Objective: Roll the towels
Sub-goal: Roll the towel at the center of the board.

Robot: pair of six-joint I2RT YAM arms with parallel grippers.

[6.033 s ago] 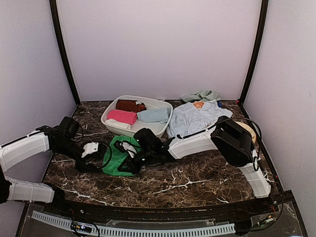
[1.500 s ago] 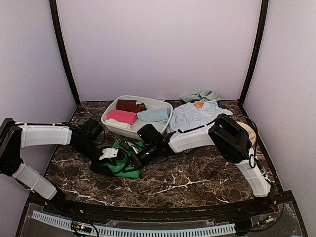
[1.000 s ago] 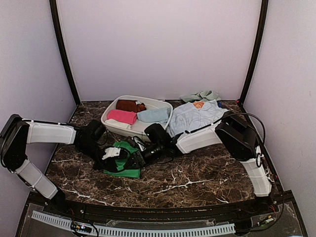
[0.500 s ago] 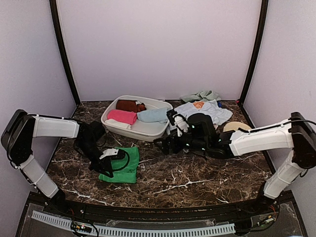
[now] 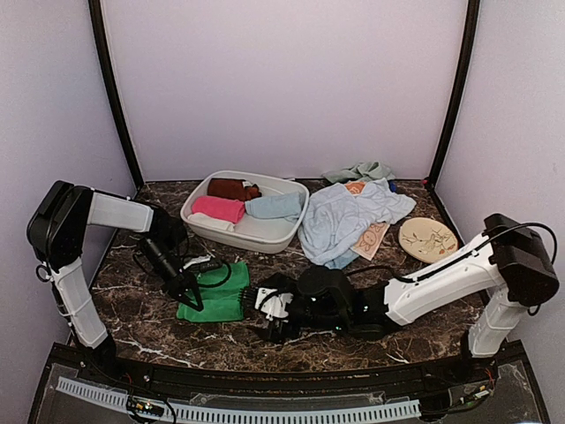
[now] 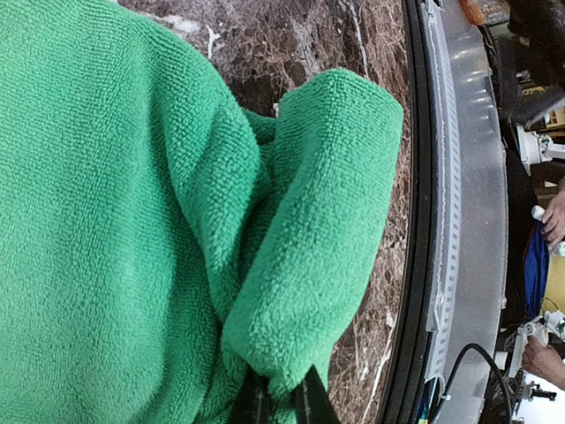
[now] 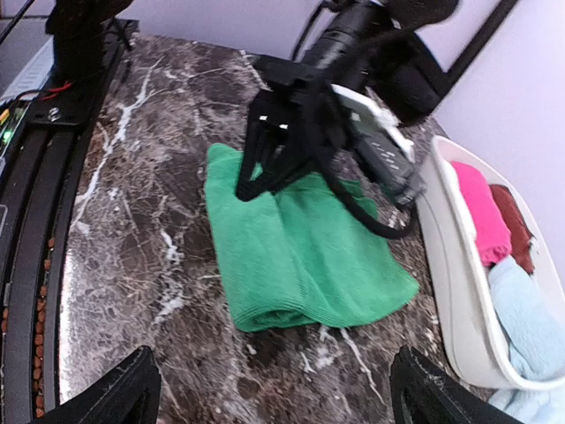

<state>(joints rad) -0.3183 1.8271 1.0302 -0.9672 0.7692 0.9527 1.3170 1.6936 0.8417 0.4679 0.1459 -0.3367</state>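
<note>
A bright green towel lies partly folded on the marble table, left of centre, with one rolled edge facing the front. My left gripper is shut on a fold of this green towel at its left edge. My right gripper hovers just right of the towel, its fingers spread wide and open with nothing between them. Pink, brown and pale blue towels lie in the white basin.
A large light blue cloth with a peach printed piece spreads behind the right arm. A round tan disc sits at the right. A pale green cloth lies at the back wall. The basin's wall stands close behind the green towel.
My right arm has risen and moved to the right, and its gripper now hovers beside the towel's right edge. My left gripper has closed on the towel and has shifted slightly left.
</note>
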